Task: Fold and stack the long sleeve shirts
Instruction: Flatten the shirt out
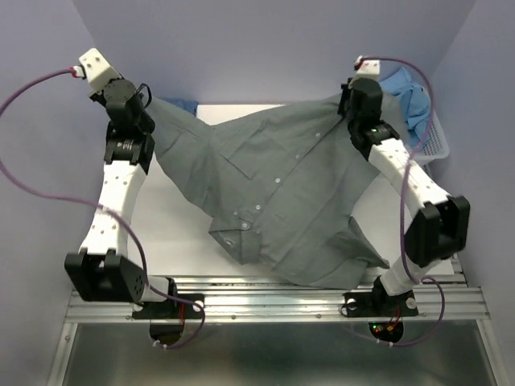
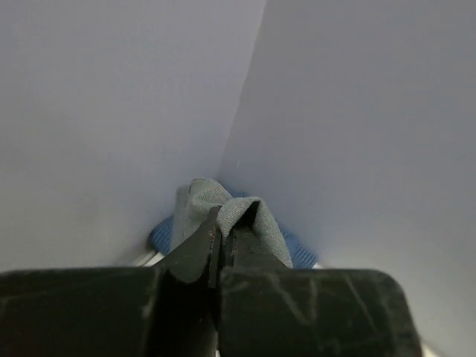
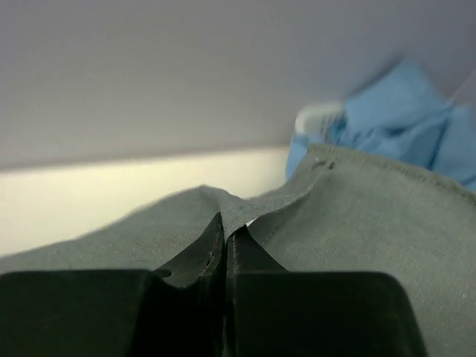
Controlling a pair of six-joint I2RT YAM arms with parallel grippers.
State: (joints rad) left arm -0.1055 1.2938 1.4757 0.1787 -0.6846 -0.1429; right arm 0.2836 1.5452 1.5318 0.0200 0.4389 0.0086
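Holding item one, the grey shirt (image 1: 282, 193), buttons up, between both arms over the desk (image 1: 173, 233).

- Left fingers (image 2: 197, 253): closed on a bunched fold at its far-left corner.
- Right fingers (image 3: 197, 260): closed on its far-right edge.
- Purpose, as I judge it: the two raised pinches stretch the cloth so I can lay it flat for folding.
- Orientation: the collar lies toward the near edge, left of centre. The button line runs from there diagonally to the far right, and that is the long axis.
- The near-right portion may sag past the desk's front edge; I can't confirm this from above.

Item two, light blue shirt (image 1: 414, 100): heaped in the basket (image 1: 438, 149), far right.

Item three, dark blue shirt (image 1: 183, 104): a scrap showing far left, beside the left arm.
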